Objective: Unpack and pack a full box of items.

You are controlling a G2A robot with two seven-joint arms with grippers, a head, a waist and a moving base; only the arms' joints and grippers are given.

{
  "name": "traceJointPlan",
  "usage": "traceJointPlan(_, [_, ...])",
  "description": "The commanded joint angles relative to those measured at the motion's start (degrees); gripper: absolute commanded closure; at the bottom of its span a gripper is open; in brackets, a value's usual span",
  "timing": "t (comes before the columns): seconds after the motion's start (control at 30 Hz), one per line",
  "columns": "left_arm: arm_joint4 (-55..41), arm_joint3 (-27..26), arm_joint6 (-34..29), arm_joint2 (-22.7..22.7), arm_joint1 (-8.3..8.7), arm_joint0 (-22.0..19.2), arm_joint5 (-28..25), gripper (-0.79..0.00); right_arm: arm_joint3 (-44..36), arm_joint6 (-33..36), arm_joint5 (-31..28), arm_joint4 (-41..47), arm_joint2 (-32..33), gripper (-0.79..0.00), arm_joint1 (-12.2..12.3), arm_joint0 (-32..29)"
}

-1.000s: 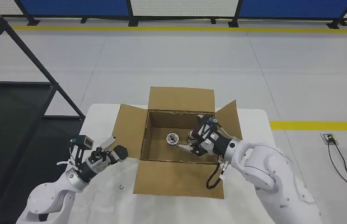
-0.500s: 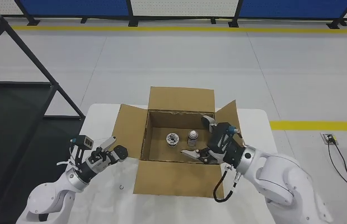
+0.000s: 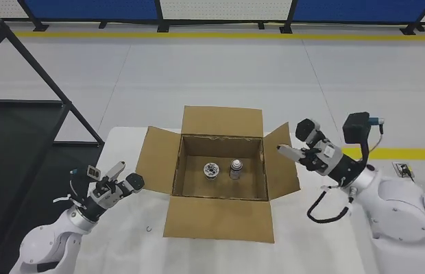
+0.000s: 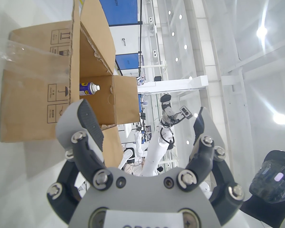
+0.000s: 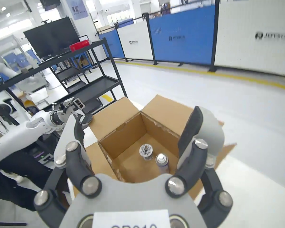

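Observation:
The open cardboard box [image 3: 219,222] stands mid-table with its flaps spread. Inside it a spray can [image 3: 235,168] stands upright beside a round metal part [image 3: 211,168]. My right gripper [image 3: 298,140] hangs open and empty above the box's right flap, outside the box. The right wrist view looks down past the open gripper [image 5: 135,131] at the spray can [image 5: 162,162] and the metal part [image 5: 146,151]. My left gripper [image 3: 125,176] is open and empty, well above the table left of the box. The left wrist view shows that gripper [image 4: 144,122], the box's side [image 4: 33,84] and the can's top [image 4: 89,88].
A small dark ring [image 3: 150,229] lies on the white table [image 3: 123,240] near the box's front left corner. A black metal rack [image 3: 34,123] stands off the table's left side. Bare table lies on both sides of the box.
The right gripper has pulled up out of the box and swung to its right side, leaving the spray can standing inside. The left arm has drawn back a little to the left.

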Motion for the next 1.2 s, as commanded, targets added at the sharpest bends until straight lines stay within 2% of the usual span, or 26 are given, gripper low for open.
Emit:
traceJointPlan(0.0, [-0.46, 0.76, -0.35, -0.84, 0.10, -0.04, 0.10, -0.785, 1.99, 7.34, 2.74, 6.37, 2.47, -0.785, 0.54, 1.04])
traceJointPlan(0.03, [-0.56, 1.18, -0.22, -1.24, 0.15, -0.09, 0.14, -0.785, 2.41, 8.78, 3.61, 6.43, 3.27, -0.785, 0.79, 1.26])
traceJointPlan(0.3, [-1.60, 3.35, 0.12, -3.04, 0.37, -0.86, 0.89, -0.785, 1.98, 7.80, 3.71, 5.84, 3.13, -0.785, 0.81, 0.81])
traceJointPlan(0.43, [-1.62, 3.75, 1.26, -3.90, 0.45, -1.05, 1.02, -0.785, 3.40, 5.98, 9.41, 3.23, 2.34, -0.785, 0.97, 1.15])
traceJointPlan(0.57, [-1.74, 3.95, 1.23, -4.25, 0.50, -0.60, 1.05, -0.785, 8.61, 12.84, 15.10, 5.60, 1.11, -0.785, 1.42, 4.11])
traceJointPlan(0.67, [-1.49, 3.68, 1.08, -3.61, 0.46, -0.37, 1.24, -0.785, 11.84, 17.03, 17.16, 5.88, -0.71, -0.785, 1.70, 6.55])
traceJointPlan(0.9, [-0.37, 1.91, 0.44, -1.40, 0.34, -1.35, 1.67, -0.785, 15.03, 23.25, 15.31, 10.97, -4.11, -0.785, 2.06, 9.27])
traceJointPlan(1.17, [1.40, -0.79, 0.60, 2.44, 0.07, -3.53, 2.96, -0.785, 16.07, 26.24, 12.73, 17.67, -8.31, -0.785, 2.08, 11.46])
